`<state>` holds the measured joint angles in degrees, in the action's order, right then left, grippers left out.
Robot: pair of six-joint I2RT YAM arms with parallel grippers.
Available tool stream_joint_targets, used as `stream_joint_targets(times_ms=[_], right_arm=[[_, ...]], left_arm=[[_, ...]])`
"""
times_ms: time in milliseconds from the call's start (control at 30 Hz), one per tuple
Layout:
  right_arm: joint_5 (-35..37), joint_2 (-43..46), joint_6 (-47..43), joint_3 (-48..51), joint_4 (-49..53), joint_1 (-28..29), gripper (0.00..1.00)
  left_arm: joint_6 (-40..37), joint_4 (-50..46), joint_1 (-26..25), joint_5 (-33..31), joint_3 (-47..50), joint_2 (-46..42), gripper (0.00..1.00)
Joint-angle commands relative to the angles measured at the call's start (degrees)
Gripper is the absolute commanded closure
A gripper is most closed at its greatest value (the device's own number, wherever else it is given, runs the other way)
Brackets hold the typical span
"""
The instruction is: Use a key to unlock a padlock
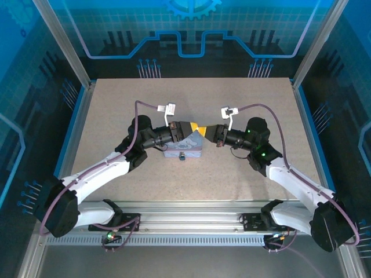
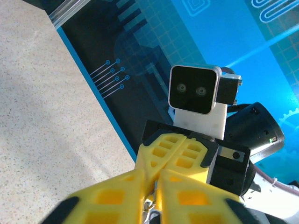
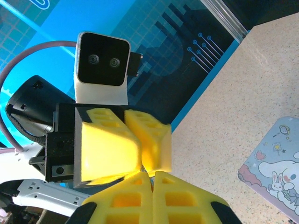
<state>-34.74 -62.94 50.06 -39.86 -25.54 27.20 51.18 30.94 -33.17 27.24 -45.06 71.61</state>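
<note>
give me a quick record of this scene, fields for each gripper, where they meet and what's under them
left gripper: tip to tip with the other one; open or shut unclear
right gripper: shut
meeting place: over the far edge of the cartoon-print tin, as seen from the top view
tin: lying flat on the speckled table, near its middle
held item: cannot tell

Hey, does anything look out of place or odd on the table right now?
Nothing is spilled or damaged. The one oddity: the left tool and right tool meet fingertip to fingertip over the cartoon-print tin, hiding whatever lies between them.
</note>
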Motion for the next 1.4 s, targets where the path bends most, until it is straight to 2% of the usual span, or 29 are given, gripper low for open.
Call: stream_joint_targets(times_ms=[0, 100, 167, 267, 433, 533, 767, 933, 1067, 1367], right_arm=[[-0.5, 2.4, -2.3, -0.2, 2.2, -1.3, 1.00], [-0.5, 3.8, -3.7, 0.0, 5.1, -2.5, 1.00], [0.1, 4.8, -5.3, 0.0, 8.2, -3.5, 1.00], [0.8, 6.1, -7.8, -0.3, 14.2, -5.5, 1.00], [5.6, 7.3, -14.6, -2.0, 26.4, -7.2, 1.00], [8.0, 6.9, -18.1, -2.5, 31.2, -7.3, 1.00], [13.3, 5.9, -20.3, -1.6, 34.8, -7.4, 1.00], [18.0, 1.3, -21.8, -2.6, 38.8, -7.2, 1.00], [21.5, -3.6, -22.2, -3.6, 40.8, -6.8, 1.00], [26.7, -11.6, -21.9, -5.9, 40.5, -5.6, 1.00]], left_arm=[[-0.7, -1.1, 0.7, -2.4, 1.7, -2.3, 0.69], [-1.5, -4.1, 1.7, -3.8, 2.7, -4.3, 0.56], [-2.3, -7.0, 2.3, -5.1, 3.5, -5.8, 0.53], [-4.9, -16.3, 3.0, -9.8, 3.8, -8.1, 0.39], [-9.2, -31.7, 3.5, -21.0, 4.9, -11.5, 0.31], [-10.3, -37.0, 4.1, -26.8, 6.4, -11.3, 0.27], [-9.6, -34.4, 5.5, -30.1, 9.6, -4.7, 0.20], [-9.7, -30.0, 6.4, -30.5, 9.1, 1.5, 0.19], [-11.2, -28.1, 6.8, -28.9, 6.6, 7.5, 0.19], [-11.1, -23.0, 6.6, -22.0, 1.8, 16.6, 0.27]])
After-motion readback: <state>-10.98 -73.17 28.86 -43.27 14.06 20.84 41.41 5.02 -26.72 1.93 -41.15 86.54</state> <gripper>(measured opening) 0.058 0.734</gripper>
